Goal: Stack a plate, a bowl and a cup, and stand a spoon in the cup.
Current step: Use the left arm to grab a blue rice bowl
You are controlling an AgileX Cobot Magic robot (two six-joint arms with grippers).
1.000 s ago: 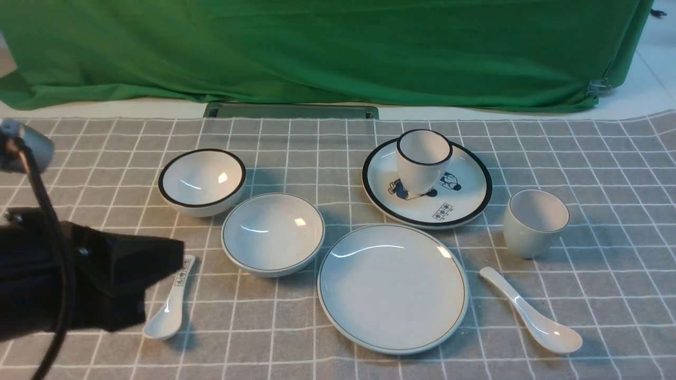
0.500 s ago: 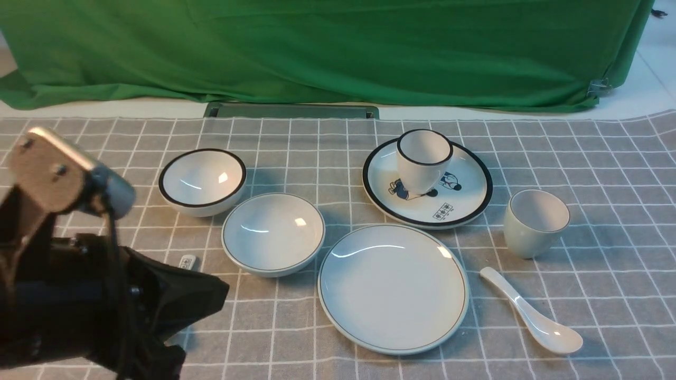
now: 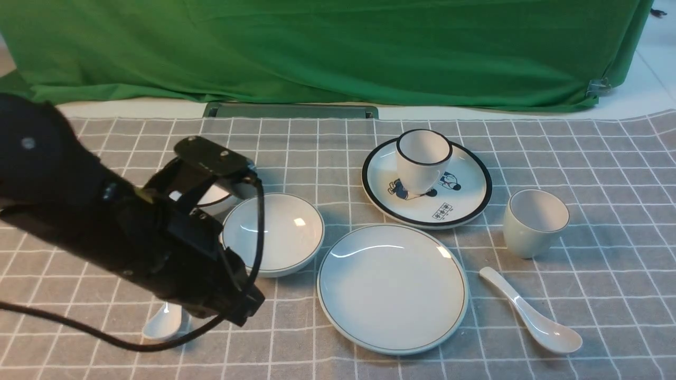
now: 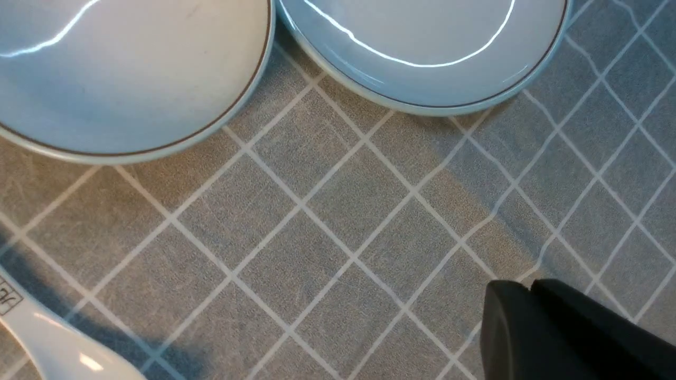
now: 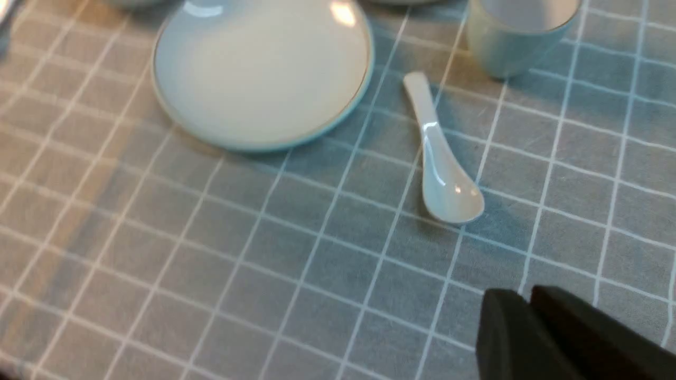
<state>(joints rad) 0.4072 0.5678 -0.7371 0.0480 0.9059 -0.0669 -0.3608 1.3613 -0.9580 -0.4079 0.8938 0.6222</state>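
Note:
The plain plate [image 3: 392, 287] lies front centre, with the thin-rimmed bowl [image 3: 280, 232] to its left. The plain cup [image 3: 535, 221] stands upright to the right, and the plain white spoon [image 3: 531, 311] lies in front of it. My left gripper [image 3: 248, 309] is shut and empty, hovering in front of the bowl near the plate's left edge. In the left wrist view the gripper [image 4: 531, 287] is over bare cloth, short of the bowl [image 4: 121, 68] and plate [image 4: 428, 47]. My right gripper [image 5: 528, 295] is shut and empty, short of the spoon [image 5: 441, 158], plate [image 5: 261, 68] and cup [image 5: 517, 31].
A black-rimmed bowl [image 3: 214, 198] is mostly hidden behind my left arm. A printed spoon [image 3: 163, 322] lies under the arm at front left. A black-rimmed cup [image 3: 422, 158] stands on a cartoon plate [image 3: 454, 206] at the back right. A green curtain hangs behind.
My left arm has swung in from the left edge towards the middle. It now covers the black-rimmed bowl and the printed spoon's handle. The dishes have not moved.

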